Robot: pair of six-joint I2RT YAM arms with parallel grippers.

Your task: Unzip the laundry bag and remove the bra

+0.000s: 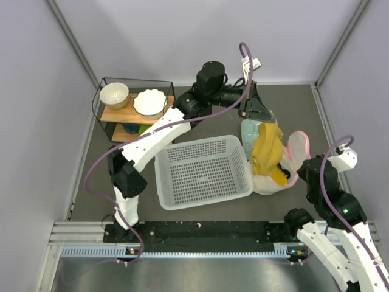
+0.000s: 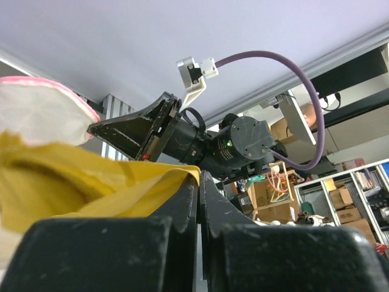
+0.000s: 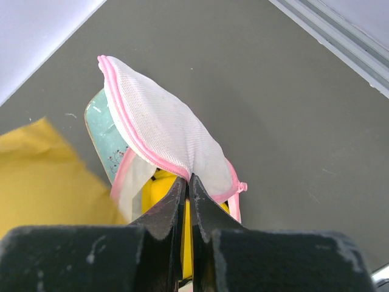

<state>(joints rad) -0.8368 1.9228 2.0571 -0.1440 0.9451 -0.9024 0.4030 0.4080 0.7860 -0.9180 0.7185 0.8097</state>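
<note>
1. As the top view lays it out, the laundry bag (image 1: 295, 159) lies toward the right edge of the table (image 1: 292, 103), about mid-depth. Its mouth is open and the pink rim shows.
2. The bra (image 1: 267, 149) hangs as a crumpled yellow strip from the left gripper (image 2: 198, 179), above the bag's far side. Its lower end meets the open mouth. From above I cannot tell how the fingers stand.
3. The left wrist view shows this: both fingers are pinched tight on a fold of yellow fabric, with no gap between them. It also shows white mesh with a pink edge at upper left, and the right arm (image 2: 237, 143) beyond.
4. The right gripper (image 3: 187, 182) is hidden beneath its own wrist in the top view. The right wrist view shows its fingers clamped on the bag's white mesh flap, just beside the pink zip edge, with the flap raised.
5. The right wrist view shows yellow fabric inside the mouth, behind the fingers. A blurred yellow mass fills its left side.
6. The mint tray (image 1: 248, 131) sits just beyond the far right corner of the white basket (image 1: 203, 170), which lies mid-table toward the near edge. The right wrist view shows the tray partly behind the flap.
7. Only the top view shows the wire shelf (image 1: 130, 112), at the far left corner.
</note>
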